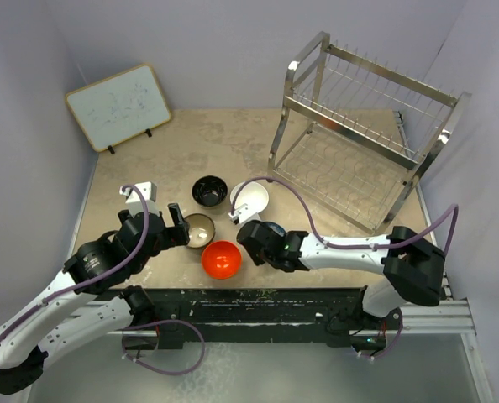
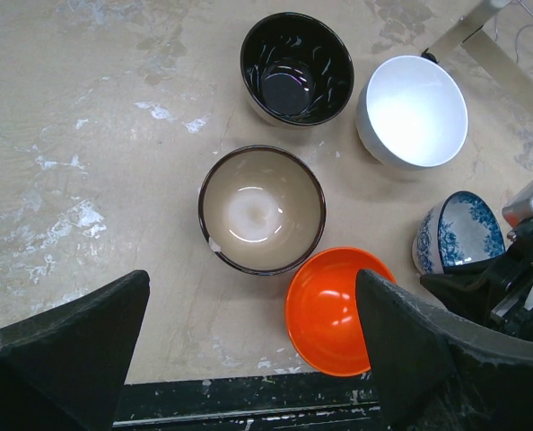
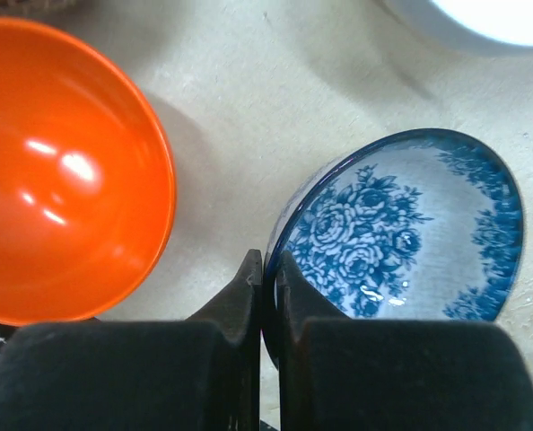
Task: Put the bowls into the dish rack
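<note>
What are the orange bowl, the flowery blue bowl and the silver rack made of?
The orange bowl is glossy with sharp highlights: plastic or glazed ceramic, hard to tell. The blue bowl looks like glazed ceramic, roses printed under a shine. The rack is shiny metal tube and wire, likely steel.

Five bowls [image 2: 262, 208], one dish rack [image 1: 363, 138], one whiteboard [image 1: 119, 105]

A wood-framed whiteboard [image 1: 119, 107] stands propped at the back left; the tan table [image 1: 233, 143] is scuffed.
</note>
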You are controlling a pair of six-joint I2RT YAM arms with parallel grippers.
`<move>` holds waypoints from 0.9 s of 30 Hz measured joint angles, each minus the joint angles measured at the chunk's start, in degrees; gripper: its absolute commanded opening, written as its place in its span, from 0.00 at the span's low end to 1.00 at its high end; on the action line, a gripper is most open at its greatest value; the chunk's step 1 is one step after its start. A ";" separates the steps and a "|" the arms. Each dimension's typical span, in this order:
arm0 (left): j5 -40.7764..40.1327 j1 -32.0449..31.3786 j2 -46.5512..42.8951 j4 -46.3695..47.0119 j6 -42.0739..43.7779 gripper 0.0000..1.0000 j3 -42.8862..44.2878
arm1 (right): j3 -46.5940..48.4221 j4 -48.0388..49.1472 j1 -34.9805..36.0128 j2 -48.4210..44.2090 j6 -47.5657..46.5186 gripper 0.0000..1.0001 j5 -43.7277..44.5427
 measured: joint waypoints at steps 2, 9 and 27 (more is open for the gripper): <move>0.00 0.00 0.00 0.00 0.00 0.99 0.00 | 0.57 -0.11 -0.28 -0.44 0.20 0.00 0.31; 0.02 0.00 0.00 0.00 0.00 0.99 0.00 | 0.72 -3.21 -0.09 -2.10 2.23 0.00 -0.57; 0.26 0.00 0.00 0.00 0.04 0.99 0.00 | -1.07 1.14 -12.74 -22.36 7.50 0.00 -12.59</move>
